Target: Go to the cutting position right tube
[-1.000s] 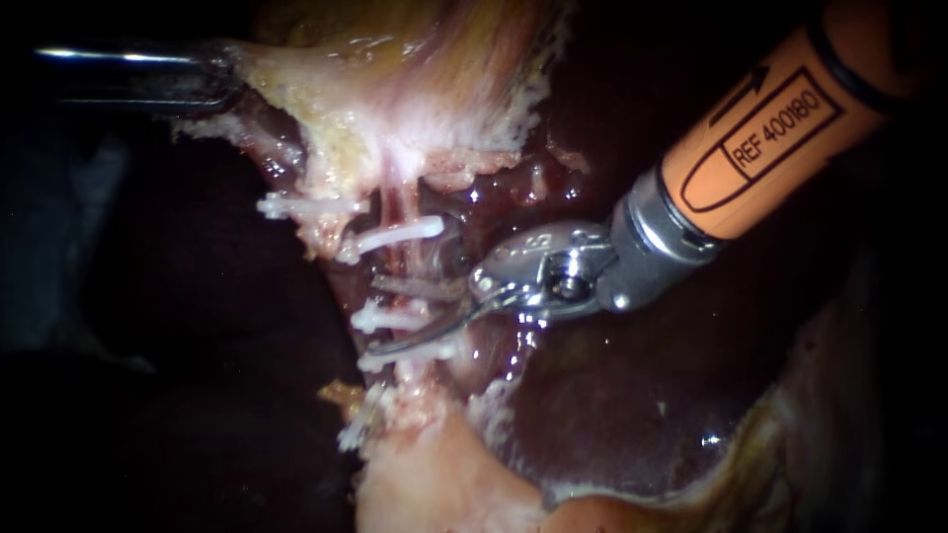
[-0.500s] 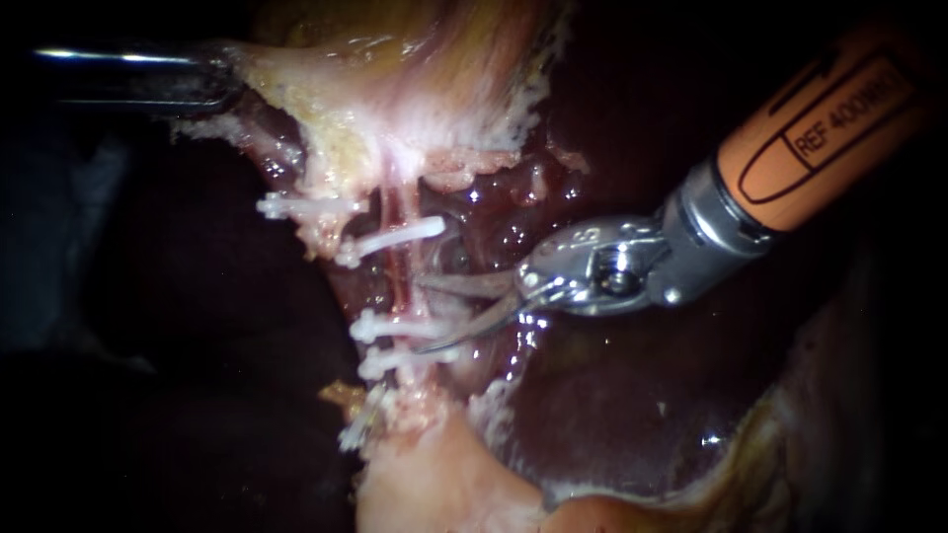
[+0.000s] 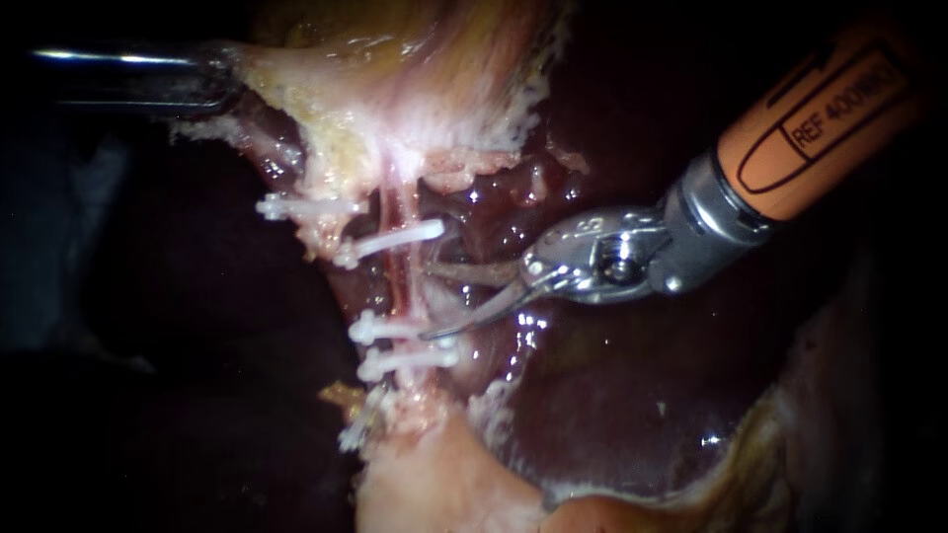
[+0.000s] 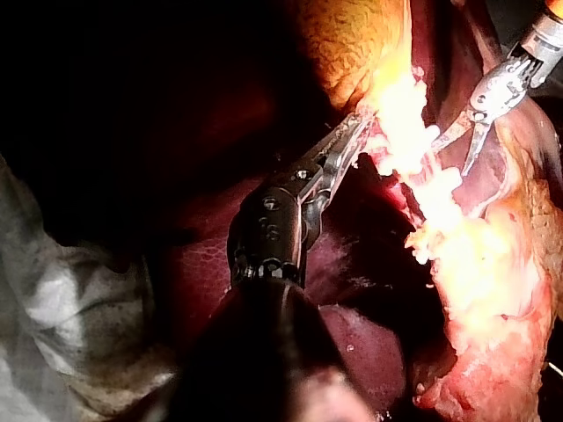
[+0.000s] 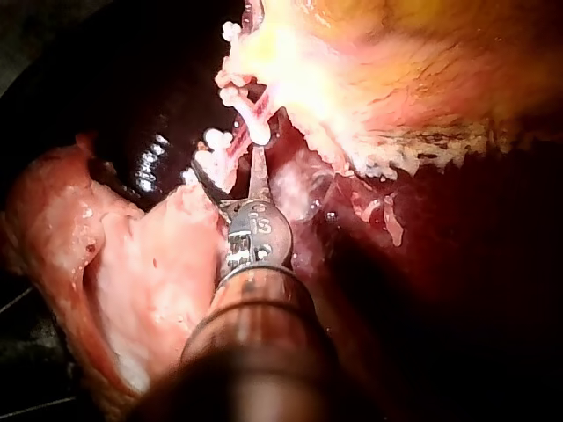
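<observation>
Background is dark, with glossy dark-red liver [image 3: 612, 415] behind and under everything. The right instrument [image 3: 427, 301] comes in from upper right with its claw wide: two thin curved blades spread, nothing gripped. The right tube [image 3: 400, 281], thin and pink, runs across just ahead of the blade tips; can't tell if they touch. One white clip [image 3: 395, 237] sits on it just beyond the upper blade and a pair of clips [image 3: 395, 326] at and just beyond the lower blade's tip, so the claw faces the bare stretch between them. The left instrument [image 3: 138, 84] is well off from the claw, at the pale tissue [image 3: 395, 109] the tube hangs from. My read of the step: final approach, not seated, since the tube looks ahead of the blades rather than between them. Next move calls for a short advance along the claw's own line until the tube sits deep in the gap, blades clear of both clip sets and claw wide until placed.
</observation>
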Controlling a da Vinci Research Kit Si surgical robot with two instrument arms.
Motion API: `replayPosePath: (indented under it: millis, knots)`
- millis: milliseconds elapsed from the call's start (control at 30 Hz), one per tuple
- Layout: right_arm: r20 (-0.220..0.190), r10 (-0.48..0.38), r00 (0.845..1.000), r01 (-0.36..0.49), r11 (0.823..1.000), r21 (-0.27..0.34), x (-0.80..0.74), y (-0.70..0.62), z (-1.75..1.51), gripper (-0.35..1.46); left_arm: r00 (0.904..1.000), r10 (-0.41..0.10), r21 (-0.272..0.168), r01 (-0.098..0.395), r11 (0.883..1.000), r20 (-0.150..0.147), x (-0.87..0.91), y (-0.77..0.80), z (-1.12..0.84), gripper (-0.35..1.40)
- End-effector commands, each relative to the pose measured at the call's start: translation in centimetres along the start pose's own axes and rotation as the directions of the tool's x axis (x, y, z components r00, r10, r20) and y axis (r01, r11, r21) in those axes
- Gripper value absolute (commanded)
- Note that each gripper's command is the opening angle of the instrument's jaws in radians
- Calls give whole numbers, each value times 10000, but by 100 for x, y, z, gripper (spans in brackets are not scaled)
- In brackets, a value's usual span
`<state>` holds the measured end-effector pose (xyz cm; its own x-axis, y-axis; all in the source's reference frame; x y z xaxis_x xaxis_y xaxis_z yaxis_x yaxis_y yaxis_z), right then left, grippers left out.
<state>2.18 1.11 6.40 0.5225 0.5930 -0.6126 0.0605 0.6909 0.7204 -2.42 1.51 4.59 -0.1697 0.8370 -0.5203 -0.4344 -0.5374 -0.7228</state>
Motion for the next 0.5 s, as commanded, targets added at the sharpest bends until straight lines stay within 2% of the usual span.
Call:
replayPosePath:
  millis: [33,500]
  knots:
    - [-23,3,10000,-3,10000,56,1,0,3,141,10000,1,0,-1,10000,1,0,0,0,-35]
    - [-741,-113,9972,185,9952,963,21,4,43,138,10000,2,-2,-2,10000,2,0,0,0,-35]
